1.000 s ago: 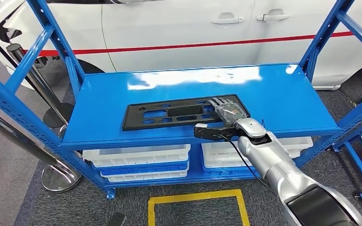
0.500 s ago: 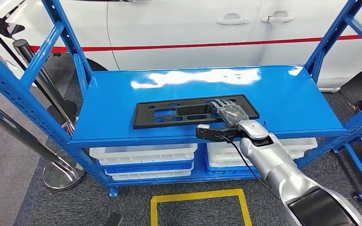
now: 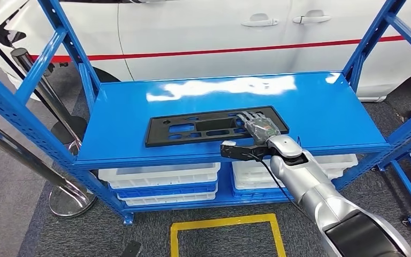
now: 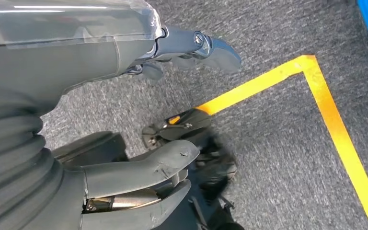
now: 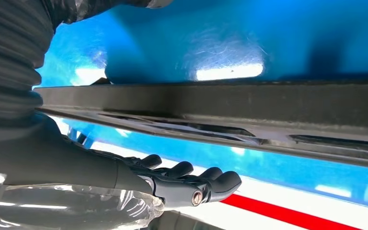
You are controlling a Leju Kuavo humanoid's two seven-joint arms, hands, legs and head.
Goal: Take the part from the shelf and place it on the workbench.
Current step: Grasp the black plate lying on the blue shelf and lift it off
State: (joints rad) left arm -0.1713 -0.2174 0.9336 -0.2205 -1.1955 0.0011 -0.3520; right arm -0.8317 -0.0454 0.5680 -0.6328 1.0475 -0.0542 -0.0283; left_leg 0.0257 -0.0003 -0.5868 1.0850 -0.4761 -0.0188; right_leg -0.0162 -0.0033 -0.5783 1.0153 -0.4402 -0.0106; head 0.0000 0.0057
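Observation:
The part (image 3: 192,128) is a long flat black plastic plate with several cutouts, lying on the blue shelf (image 3: 321,107) near its front edge. My right hand (image 3: 258,127) rests on the part's right end, fingers stretched flat across its top. The wrist camera sticks out sideways in front of the shelf's edge. In the right wrist view the part (image 5: 220,103) runs across as a dark bar, with my straight fingers (image 5: 191,182) alongside it. My left hand (image 4: 124,52) hangs over the grey carpet, fingers and thumb apart, holding nothing.
White bins (image 3: 160,179) fill the shelf level below. Blue uprights (image 3: 67,48) frame both ends of the rack, and a white car (image 3: 203,32) stands behind it. A steel post on a round base (image 3: 69,198) stands at the left. Yellow tape (image 3: 225,222) marks the carpet in front.
The whole picture swayed right and back, so the camera moved. My right hand stays on the part's right end, and the part lies in the same spot on the shelf.

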